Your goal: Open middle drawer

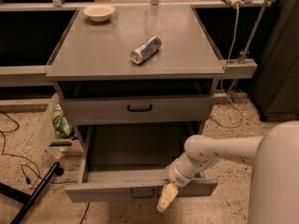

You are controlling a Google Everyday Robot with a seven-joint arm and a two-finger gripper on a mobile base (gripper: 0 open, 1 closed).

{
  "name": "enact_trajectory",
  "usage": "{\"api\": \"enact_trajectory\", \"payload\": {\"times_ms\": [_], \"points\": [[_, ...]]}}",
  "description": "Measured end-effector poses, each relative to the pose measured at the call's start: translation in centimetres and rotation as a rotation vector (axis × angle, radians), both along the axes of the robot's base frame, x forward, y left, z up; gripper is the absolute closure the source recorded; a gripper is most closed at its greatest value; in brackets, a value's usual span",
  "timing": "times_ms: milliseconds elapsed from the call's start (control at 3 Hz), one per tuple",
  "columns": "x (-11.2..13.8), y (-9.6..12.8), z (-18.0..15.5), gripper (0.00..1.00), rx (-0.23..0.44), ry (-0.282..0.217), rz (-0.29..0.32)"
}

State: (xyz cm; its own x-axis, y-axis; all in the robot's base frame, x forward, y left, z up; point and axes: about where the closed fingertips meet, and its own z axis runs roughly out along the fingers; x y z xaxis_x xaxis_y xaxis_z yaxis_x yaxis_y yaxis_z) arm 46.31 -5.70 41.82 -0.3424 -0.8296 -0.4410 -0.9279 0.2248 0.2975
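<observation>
The middle drawer [140, 189] is a grey metal tray pulled well out of the cabinet. Its flat front panel faces the camera and carries a small black bar handle [142, 193] at centre. Its inside looks bare. My gripper [167, 197] hangs over the top edge of the drawer front, just right of the handle, with its cream tip pointing down in front of the panel. My white arm [219, 150] reaches in from the right.
The drawer above [140, 108] sits slightly out, with a black handle. On the cabinet top [93, 55] lie a tipped can [145, 49] and a bowl [99, 12]. A plastic bag [58, 122], cables and a black stand leg [35, 195] are on the floor at left.
</observation>
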Motion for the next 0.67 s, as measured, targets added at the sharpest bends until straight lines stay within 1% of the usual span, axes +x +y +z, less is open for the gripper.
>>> {"api": "enact_trajectory", "payload": {"times_ms": [333, 667], "points": [[-2.13, -0.02, -0.84, 0.0, 0.014, 0.064, 0.008], [-2.3, -0.02, -0.63, 0.0, 0.015, 0.07, 0.008]]}}
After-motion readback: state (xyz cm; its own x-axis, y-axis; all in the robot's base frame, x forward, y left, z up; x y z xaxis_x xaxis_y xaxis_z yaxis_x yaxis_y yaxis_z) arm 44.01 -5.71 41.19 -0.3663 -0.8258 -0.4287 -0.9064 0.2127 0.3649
